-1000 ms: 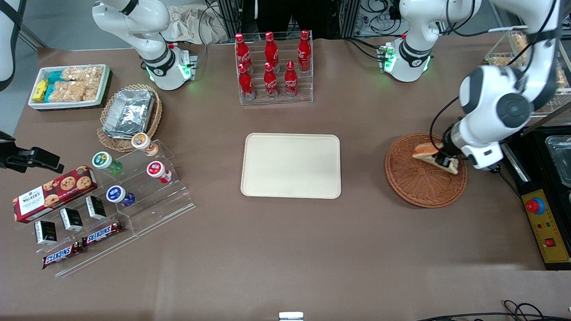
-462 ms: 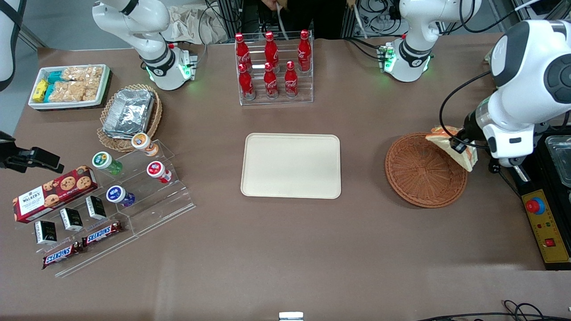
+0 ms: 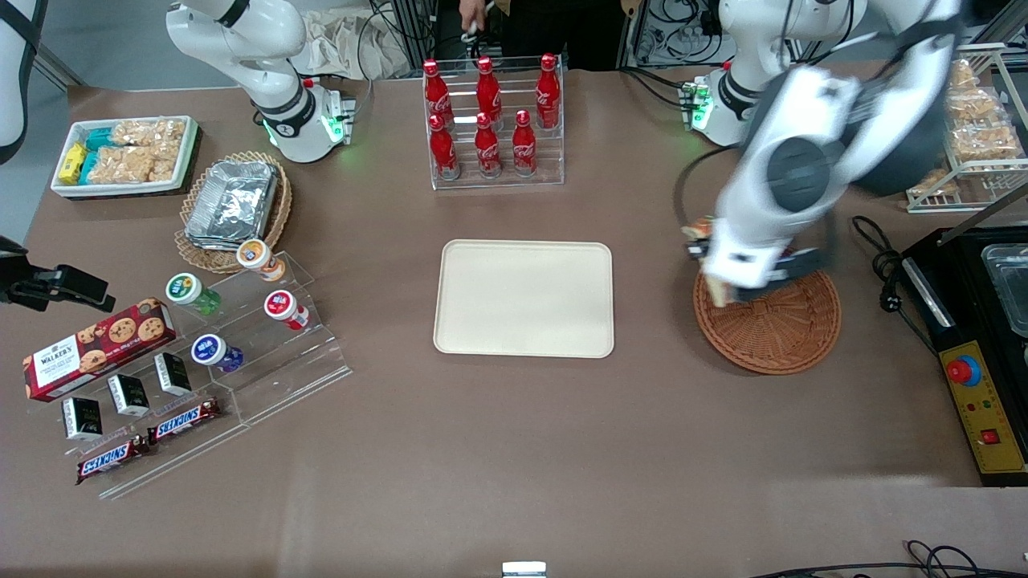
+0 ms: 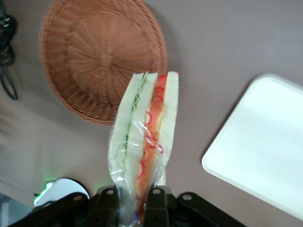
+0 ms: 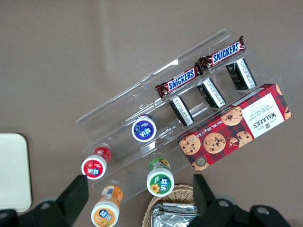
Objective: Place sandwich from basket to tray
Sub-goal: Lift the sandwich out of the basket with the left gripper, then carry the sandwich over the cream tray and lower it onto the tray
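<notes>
Sandwich: the wrapped sandwich (image 4: 144,137) hangs in my gripper, lifted clear of the table, its white bread, green and red-orange layers showing edge-on through clear film.
Gripper: my gripper (image 4: 132,201) has its two fingers (image 4: 156,203) closed on the wrapped end of the sandwich; in the front view it (image 3: 715,273) is over the basket's rim on the side nearest the tray.
Basket: the round reddish-brown wicker basket (image 3: 783,333) sits below me with nothing in it, well apart from the tray, toward the working arm's end of the table.
Tray: the cream tray (image 3: 524,298) lies flat and bare at mid-table.
</notes>
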{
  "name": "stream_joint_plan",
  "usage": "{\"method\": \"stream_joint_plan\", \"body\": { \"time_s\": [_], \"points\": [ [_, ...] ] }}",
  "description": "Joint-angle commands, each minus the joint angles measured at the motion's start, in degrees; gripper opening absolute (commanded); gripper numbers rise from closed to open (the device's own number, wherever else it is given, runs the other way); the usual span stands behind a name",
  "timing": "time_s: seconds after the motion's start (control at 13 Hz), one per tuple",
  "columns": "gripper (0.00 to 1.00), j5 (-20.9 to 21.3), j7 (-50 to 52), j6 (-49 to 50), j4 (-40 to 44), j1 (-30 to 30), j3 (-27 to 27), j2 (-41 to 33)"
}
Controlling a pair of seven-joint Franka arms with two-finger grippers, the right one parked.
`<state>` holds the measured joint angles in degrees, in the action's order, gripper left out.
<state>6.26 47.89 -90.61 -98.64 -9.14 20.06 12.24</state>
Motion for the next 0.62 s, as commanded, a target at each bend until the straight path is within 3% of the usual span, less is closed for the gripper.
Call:
{"method": "stream_joint_plan", "body": {
  "time_s": [0.0,0.31,0.54],
  "points": [
    [0.03,3.85,-0.69,-4.72,2.57,-4.55,2.53,8.57],
    [0.03,4.38,0.1,-14.31,2.4,-10.36,2.53,16.04],
    [0.03,7.27,2.64,-19.85,2.13,-12.83,2.44,20.79]
  ]
}}
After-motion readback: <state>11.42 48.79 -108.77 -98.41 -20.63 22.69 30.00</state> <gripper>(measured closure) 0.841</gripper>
